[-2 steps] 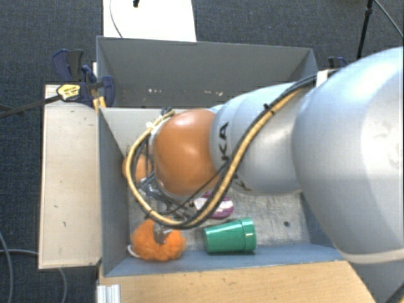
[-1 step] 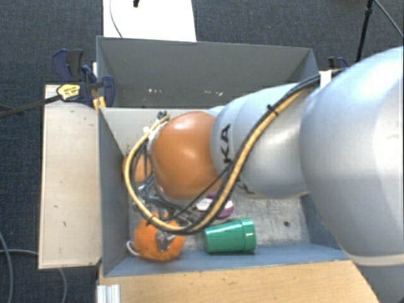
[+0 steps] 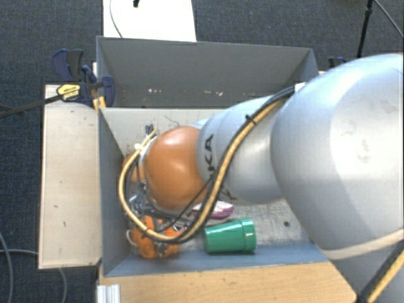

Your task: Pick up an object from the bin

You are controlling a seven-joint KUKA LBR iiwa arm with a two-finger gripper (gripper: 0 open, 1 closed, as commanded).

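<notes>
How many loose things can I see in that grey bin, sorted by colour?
Green cup, lying on its side: 1
Pink thing: 1
Total: 2 in sight; the arm may hide more.

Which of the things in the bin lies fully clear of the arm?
The green cup, on its side by the near wall. The pink thing is partly covered by the arm.

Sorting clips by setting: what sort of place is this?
Probably a robotics lab: a silver robot arm reaches into a grey metal bin with a green cup inside, on dark carpet.
</notes>
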